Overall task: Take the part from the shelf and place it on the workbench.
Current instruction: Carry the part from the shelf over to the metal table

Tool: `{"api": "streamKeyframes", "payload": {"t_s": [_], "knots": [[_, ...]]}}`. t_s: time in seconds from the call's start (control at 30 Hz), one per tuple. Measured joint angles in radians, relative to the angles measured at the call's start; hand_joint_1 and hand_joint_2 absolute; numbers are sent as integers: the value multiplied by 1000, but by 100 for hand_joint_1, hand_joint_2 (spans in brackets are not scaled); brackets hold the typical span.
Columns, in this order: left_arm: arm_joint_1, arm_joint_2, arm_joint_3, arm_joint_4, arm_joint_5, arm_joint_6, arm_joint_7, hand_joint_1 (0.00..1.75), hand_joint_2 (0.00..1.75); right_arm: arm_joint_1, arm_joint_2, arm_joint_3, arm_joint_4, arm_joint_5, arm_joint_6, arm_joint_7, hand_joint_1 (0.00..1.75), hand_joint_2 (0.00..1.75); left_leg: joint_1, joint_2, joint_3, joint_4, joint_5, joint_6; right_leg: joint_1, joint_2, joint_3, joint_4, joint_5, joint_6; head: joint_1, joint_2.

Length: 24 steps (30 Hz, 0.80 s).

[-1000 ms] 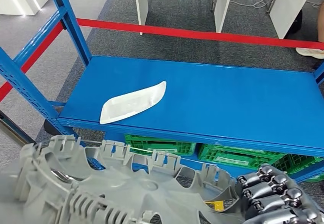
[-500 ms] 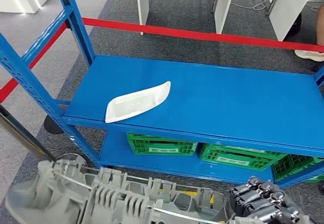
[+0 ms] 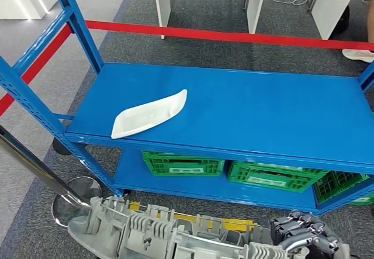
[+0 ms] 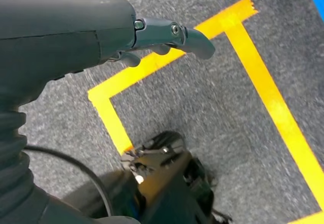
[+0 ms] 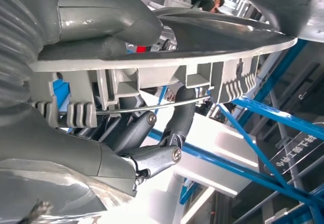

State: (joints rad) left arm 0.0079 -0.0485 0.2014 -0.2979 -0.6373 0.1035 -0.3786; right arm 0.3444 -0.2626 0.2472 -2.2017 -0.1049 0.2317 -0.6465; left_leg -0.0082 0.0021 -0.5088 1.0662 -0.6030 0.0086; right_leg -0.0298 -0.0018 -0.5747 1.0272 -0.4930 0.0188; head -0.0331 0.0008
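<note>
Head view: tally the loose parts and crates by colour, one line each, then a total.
White curved plastic part on the blue shelf top: 1
Grey ribbed plastic part held by the right hand: 1
Green slatted plastic crates on the lower shelf: 3
Total: 5

Grey part [image 3: 168, 238] cut off by bottom edge; right hand [image 3: 306, 238] fingers partly cropped.
</note>
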Motion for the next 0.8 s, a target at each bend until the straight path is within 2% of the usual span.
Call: {"api": "streamKeyframes", "payload": {"t_s": [0.07, 0.1, 0.13, 0.17, 0.2, 0.23, 0.3, 0.33, 0.37, 0.43, 0.47, 0.5, 0.57, 0.6, 0.63, 0.67, 0.7, 0.73, 0.77, 0.8], "knots": [[2, -3, -6, 0, 2, 4, 0, 0, 175, 7, 0, -4, -1, 9, 0, -3, 175, 175, 7, 0, -45, 120, -76, -10, 2, -2, -13, 0, 8, -11, -4, 0], [5, -4, -7, 0, 6, 7, 0, 0, 175, 9, 1, -5, -1, 13, 1, -4, 175, 175, 9, 0, -64, 178, -101, -12, 3, -3, -19, 0, 13, -13, -4, 0], [8, -5, -8, 0, 10, 10, 0, 0, 175, 11, 1, -6, -1, 17, 3, -5, 175, 175, 11, 0, -72, 210, -109, -14, 4, -3, -26, 0, 19, -15, -4, 0], [10, -5, -8, 1, 15, 13, 0, 0, 175, 12, 1, -8, -1, 19, 4, -6, 175, 175, 12, 0, -64, 206, -95, -14, 4, -3, -33, 1, 25, -14, -4, 0], [12, -5, -8, 1, 20, 15, 0, 0, 175, 13, 1, -9, -1, 21, 6, -7, 175, 175, 12, 0, -39, 164, -64, -13, 4, -2, -39, 1, 31, -13, -4, 0], [13, -5, -8, 1, 25, 16, 0, 0, 175, 14, 1, -10, -1, 23, 7, -9, 175, 175, 13, 0, -1, 96, -28, -10, 4, -2, -44, 1, 37, -10, -4, 0], [14, -6, -7, 1, 31, 18, 0, 0, 175, 14, 2, -12, -1, 28, 7, -12, 175, 175, 10, -2, 66, -36, 15, -2, 6, -1, -54, 0, 52, 0, -4, 0], [14, -6, -7, 3, 34, 19, 0, 0, 175, 13, 2, -13, -1, 32, 7, -13, 175, 175, 8, -4, 81, -71, 22, 1, 7, -2, -57, -1, 60, 7, -4, 0], [16, -6, -6, 5, 35, 20, 0, 0, 175, 12, 3, -15, -1, 37, 8, -13, 175, 175, 6, -5, 82, -83, 22, 5, 7, -2, -59, -4, 69, 14, -4, 0], [20, -7, -5, 10, 38, 22, -1, 0, 175, 12, 4, -17, -1, 44, 9, -13, 175, 175, 5, -4, 68, -85, 38, 17, 5, -1, -62, -9, 80, 28, -4, 0], [22, -7, -5, 12, 39, 23, -1, 0, 175, 12, 5, -18, -1, 46, 9, -13, 175, 175, 6, -2, 60, -87, 49, 25, 4, 0, -69, -1, 64, 33, -4, 0], [23, -7, -5, 14, 40, 23, -1, 0, 175, 12, 5, -19, -1, 47, 9, -13, 175, 175, 7, 1, 49, -90, 62, 33, 3, 0, -80, 25, 29, 36, -2, 0], [23, -7, -4, 16, 41, 24, -1, 0, 175, 12, 5, -21, -1, 47, 9, -13, 175, 175, 5, 3, 22, -90, 85, 45, 3, 0, -112, 135, -75, 38, 0, 0], [23, -7, -3, 16, 41, 25, -1, 0, 175, 12, 5, -22, -1, 48, 9, -13, 175, 175, 2, 4, 7, -88, 95, 47, 4, 1, -123, 200, -113, 39, 0, 0], [23, -8, -3, 17, 41, 25, -1, 0, 175, 11, 5, -23, -1, 48, 9, -13, 175, 175, -1, 5, -8, -86, 105, 48, 4, 1, -126, 250, -127, 39, 0, 0], [23, -8, -3, 19, 41, 25, -1, 0, 175, 11, 5, -24, -1, 49, 10, -12, 175, 175, -3, 6, -24, -82, 115, 48, 5, 1, -115, 272, -117, 38, 0, 0], [22, -8, -2, 19, 41, 26, -2, 0, 175, 11, 5, -24, 0, 50, 12, -11, 175, 175, -4, 6, -38, -78, 123, 48, 7, 0, -87, 257, -90, 35, 0, 0], [22, -8, -2, 20, 41, 27, -2, 0, 175, 10, 5, -24, 0, 51, 14, -8, 175, 175, -6, 7, -52, -74, 130, 47, 9, 0, -42, 209, -61, 31, 0, 0], [21, -8, -2, 21, 41, 29, -3, 0, 175, 7, 5, -24, 0, 52, 17, -5, 175, 175, -7, 7, -62, -69, 136, 45, 12, 0, 12, 138, -46, 24, 0, 0], [20, -9, -1, 21, 40, 31, -4, 0, 175, 3, 6, -24, 0, 53, 19, -2, 175, 175, -8, 6, -69, -64, 143, 42, 15, 0, 68, 58, -46, 19, 0, 0]]}}
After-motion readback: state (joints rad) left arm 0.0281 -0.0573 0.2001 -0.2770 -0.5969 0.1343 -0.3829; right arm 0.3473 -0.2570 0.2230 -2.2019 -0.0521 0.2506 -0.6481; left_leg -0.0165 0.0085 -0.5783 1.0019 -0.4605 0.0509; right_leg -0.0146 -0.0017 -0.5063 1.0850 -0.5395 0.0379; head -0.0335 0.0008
